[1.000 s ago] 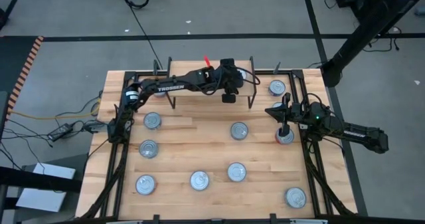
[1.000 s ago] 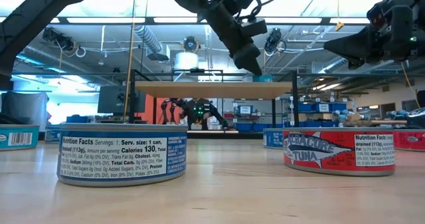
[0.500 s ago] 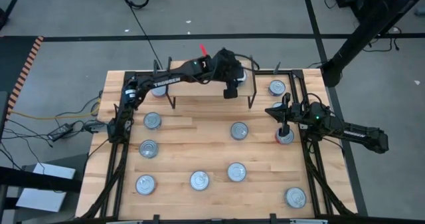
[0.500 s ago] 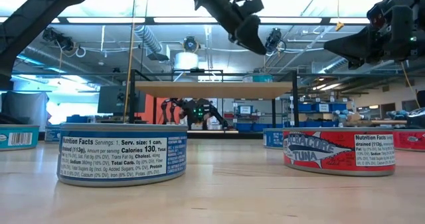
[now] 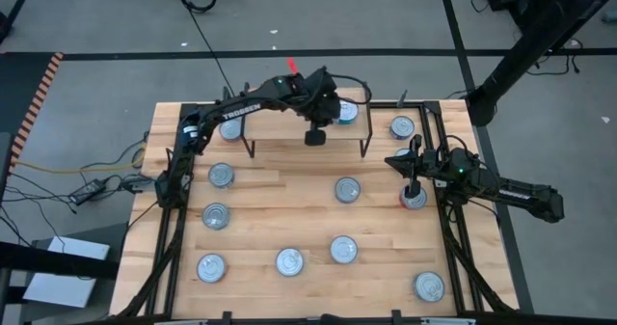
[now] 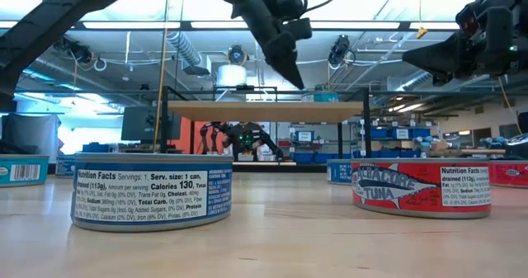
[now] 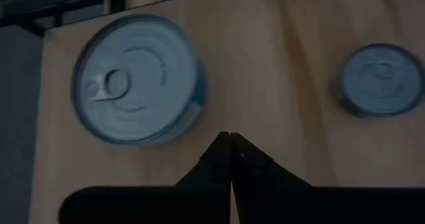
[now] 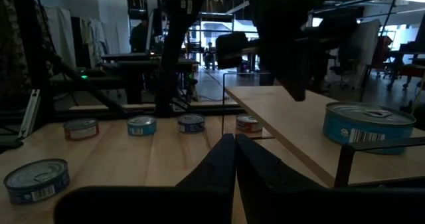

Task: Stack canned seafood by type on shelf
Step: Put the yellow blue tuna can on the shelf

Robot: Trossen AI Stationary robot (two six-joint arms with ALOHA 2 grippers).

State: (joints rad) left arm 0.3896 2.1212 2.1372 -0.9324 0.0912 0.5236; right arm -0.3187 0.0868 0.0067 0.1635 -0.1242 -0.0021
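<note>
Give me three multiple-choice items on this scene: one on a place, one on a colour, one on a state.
1. The teal tin stands: A) on the shelf B) on the floor C) in a gripper.
2. The label of the tuna tin is: A) green B) red C) yellow.
3. The left gripper is: A) wide open B) shut on a tin C) shut, empty.
Answers: 1 A, it rests on the plank; 2 B, red shows in the low view; 3 C, the fingers meet with nothing between.
</note>
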